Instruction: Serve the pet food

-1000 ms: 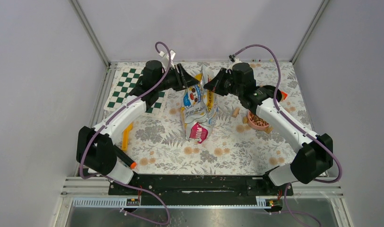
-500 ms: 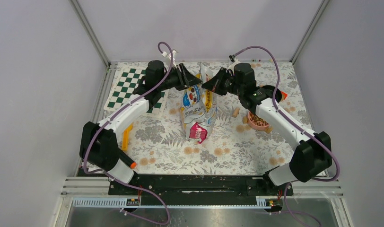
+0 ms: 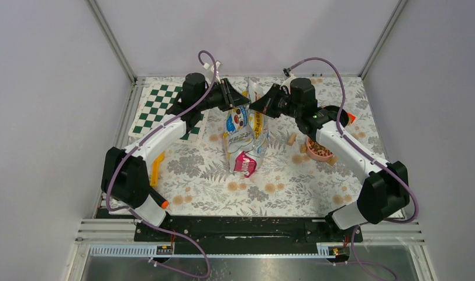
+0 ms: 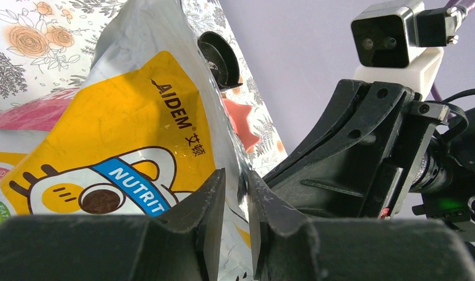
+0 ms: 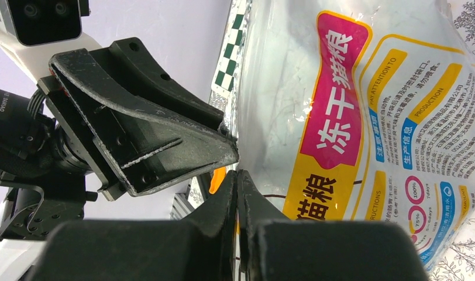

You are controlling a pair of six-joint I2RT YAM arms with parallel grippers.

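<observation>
The glossy yellow and white pet food bag (image 3: 245, 132) stands upright mid-table, its cat and blue banner facing my left wrist camera (image 4: 136, 123). My left gripper (image 3: 237, 100) (image 4: 236, 175) sits at the bag's top left edge. Its jaws are a narrow gap apart, with the foil edge running between them. From the other side, my right gripper (image 3: 256, 105) (image 5: 236, 174) is shut on the top edge of the bag (image 5: 340, 117). The two grippers face each other closely. A pink bowl (image 3: 319, 148) to the right holds brown pellets.
Tan cork-like pieces (image 3: 292, 139) lie scattered around the bowl. A green checkered mat (image 3: 159, 108) covers the back left corner. A yellow strip (image 3: 155, 167) lies beside my left arm. Frame posts and walls enclose the back and sides.
My left gripper's jaws have narrowed around the bag's top edge, and the left arm has crept slightly towards the bag. The right gripper has kept its grip in place.
</observation>
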